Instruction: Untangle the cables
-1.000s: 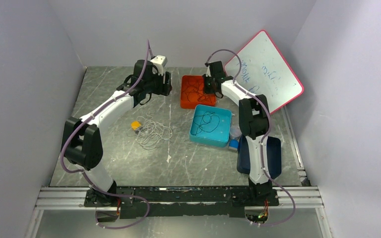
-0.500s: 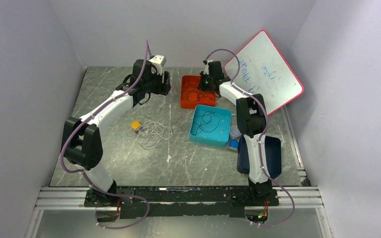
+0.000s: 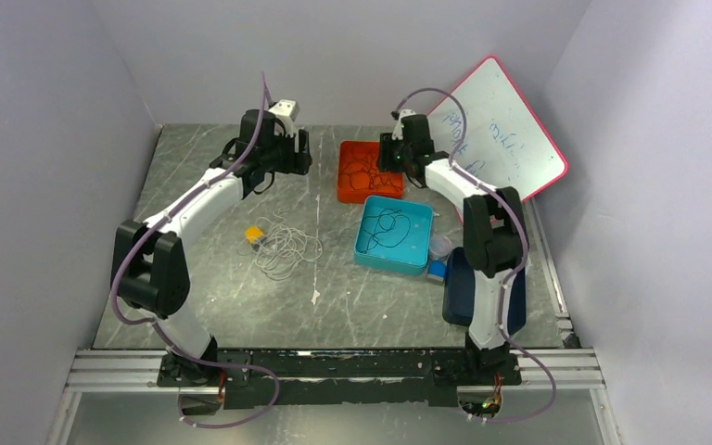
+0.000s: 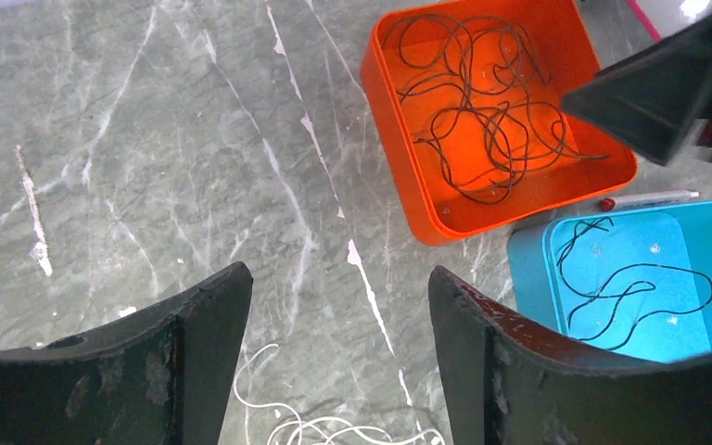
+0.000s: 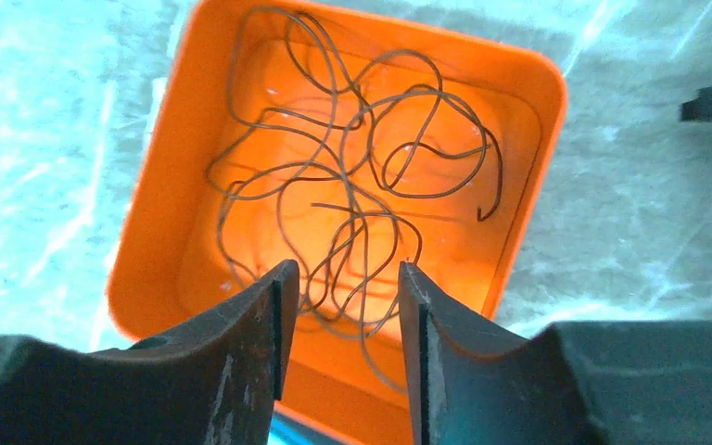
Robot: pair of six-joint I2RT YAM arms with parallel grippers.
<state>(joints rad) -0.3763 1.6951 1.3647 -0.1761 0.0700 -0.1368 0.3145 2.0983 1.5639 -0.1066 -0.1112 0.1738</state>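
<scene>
A tangle of black cables (image 3: 363, 171) (image 4: 482, 120) (image 5: 352, 176) lies in an orange tray (image 3: 345, 185) (image 4: 397, 139) (image 5: 148, 241). One black cable (image 3: 387, 225) (image 4: 626, 287) lies in a teal tray (image 3: 371, 261) (image 4: 528, 269). White cables (image 3: 284, 248) (image 4: 334, 431) lie in a loose pile on the table. My right gripper (image 3: 387, 153) (image 5: 345, 269) hangs over the orange tray's right side, open, with nothing between its fingers. My left gripper (image 3: 301, 153) (image 4: 338, 278) is open over bare table, left of the orange tray and beyond the white pile.
A whiteboard (image 3: 505, 139) leans at the back right. A dark blue tray (image 3: 514, 297) sits by the right arm's base. A small yellow object (image 3: 254, 234) lies beside the white pile. A pen (image 4: 649, 197) lies between the two trays. Walls enclose the table.
My right gripper has opened and risen from the orange tray, and its elbow has swung right. The left arm has shifted slightly left.
</scene>
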